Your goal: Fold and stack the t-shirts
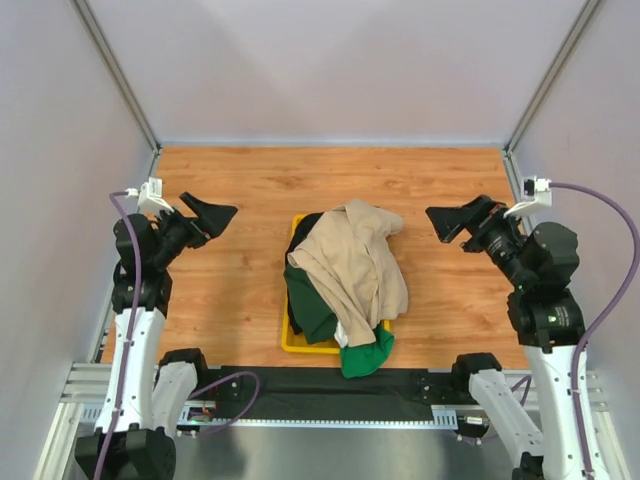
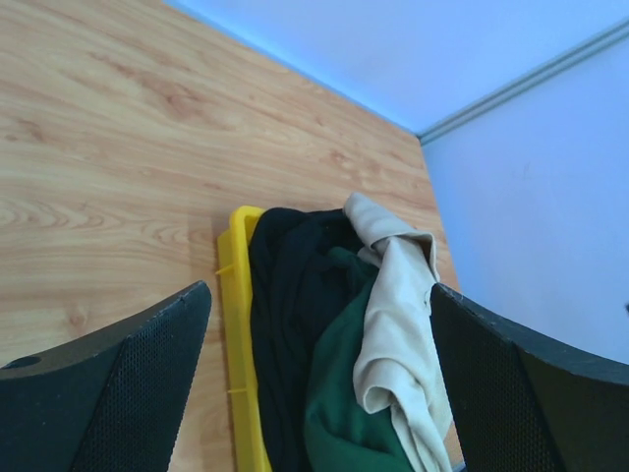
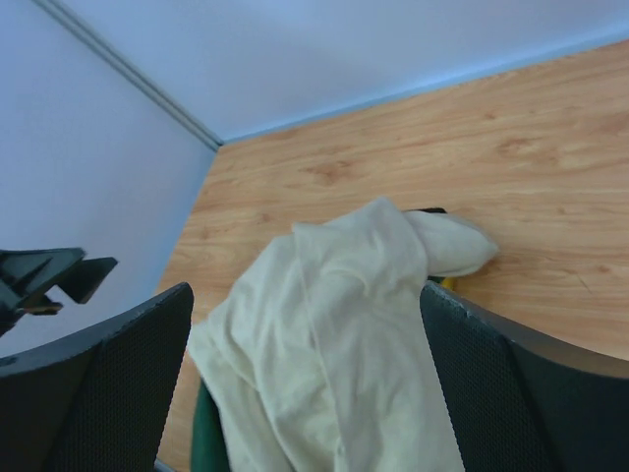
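A heap of t-shirts lies in a yellow tray (image 1: 291, 343) at the table's middle. The tan shirt (image 1: 352, 265) is draped on top; it also shows in the right wrist view (image 3: 334, 334) and the left wrist view (image 2: 398, 324). A dark green shirt (image 1: 308, 305) lies under it, also in the left wrist view (image 2: 344, 393). A bright green shirt (image 1: 366, 357) spills over the tray's near edge. A bit of white cloth (image 1: 347, 335) peeks out. My left gripper (image 1: 205, 216) is open and empty, left of the heap. My right gripper (image 1: 452, 222) is open and empty, right of it.
The wooden table (image 1: 240, 270) is walled by white panels at the back and sides. A black rail (image 1: 330, 385) runs along the near edge between the arm bases. The tray's yellow rim (image 2: 236, 324) shows in the left wrist view.
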`<control>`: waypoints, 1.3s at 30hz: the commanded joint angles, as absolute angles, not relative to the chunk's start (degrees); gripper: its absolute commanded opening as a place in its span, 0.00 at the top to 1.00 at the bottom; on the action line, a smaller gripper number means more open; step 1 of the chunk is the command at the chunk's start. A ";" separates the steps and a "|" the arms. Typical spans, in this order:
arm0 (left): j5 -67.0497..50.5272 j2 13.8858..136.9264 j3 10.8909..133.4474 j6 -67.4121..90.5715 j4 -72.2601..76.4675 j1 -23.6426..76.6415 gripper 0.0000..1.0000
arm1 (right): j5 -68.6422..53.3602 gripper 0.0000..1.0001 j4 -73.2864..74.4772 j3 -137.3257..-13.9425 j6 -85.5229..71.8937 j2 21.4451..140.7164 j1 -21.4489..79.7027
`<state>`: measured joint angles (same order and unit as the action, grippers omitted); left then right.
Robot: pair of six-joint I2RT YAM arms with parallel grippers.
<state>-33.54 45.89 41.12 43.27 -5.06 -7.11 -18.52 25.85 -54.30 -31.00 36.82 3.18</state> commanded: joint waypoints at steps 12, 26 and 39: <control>-17.95 45.70 52.11 24.82 -41.37 -5.45 0.09 | 18.38 0.00 51.33 -85.59 -22.24 70.89 46.14; -14.24 40.87 47.46 22.68 -42.72 -2.64 0.16 | 21.01 0.27 53.35 -93.25 -23.29 92.27 46.14; -15.38 40.78 47.29 22.41 -42.28 -2.02 0.19 | 21.62 1.00 54.32 -97.82 -21.89 95.89 45.35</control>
<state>-14.52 41.50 47.24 23.57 -42.50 -2.24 20.01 54.24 -93.54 -23.00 97.25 45.67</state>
